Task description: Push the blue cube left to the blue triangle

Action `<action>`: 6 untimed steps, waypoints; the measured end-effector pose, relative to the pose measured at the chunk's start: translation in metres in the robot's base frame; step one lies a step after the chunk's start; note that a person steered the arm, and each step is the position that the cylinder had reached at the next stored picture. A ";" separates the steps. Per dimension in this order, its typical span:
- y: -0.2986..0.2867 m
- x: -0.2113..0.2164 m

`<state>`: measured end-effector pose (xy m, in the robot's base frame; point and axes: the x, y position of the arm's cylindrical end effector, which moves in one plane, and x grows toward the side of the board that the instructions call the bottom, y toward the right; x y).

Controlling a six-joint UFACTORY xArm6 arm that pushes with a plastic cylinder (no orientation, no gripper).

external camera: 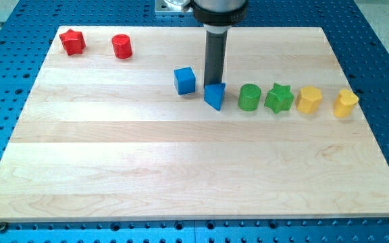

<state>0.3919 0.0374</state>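
Note:
The blue cube (185, 80) sits on the wooden board a little above the board's middle. The blue triangle (214, 96) lies just to its right and slightly lower, a small gap apart. My tip (213, 83) is at the bottom of the dark rod, right at the top edge of the blue triangle and to the right of the blue cube. The rod hides the board behind it.
A green cylinder (249, 97), a green star (279, 98), a yellow block (309, 100) and another yellow block (346, 104) form a row right of the triangle. A red star (72, 42) and a red cylinder (121, 46) sit at the top left. The board (181, 169) lies on a blue perforated table.

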 end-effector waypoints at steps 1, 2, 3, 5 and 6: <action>0.000 0.002; 0.004 -0.037; -0.011 -0.052; -0.093 -0.005; -0.117 -0.040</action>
<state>0.3519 -0.0800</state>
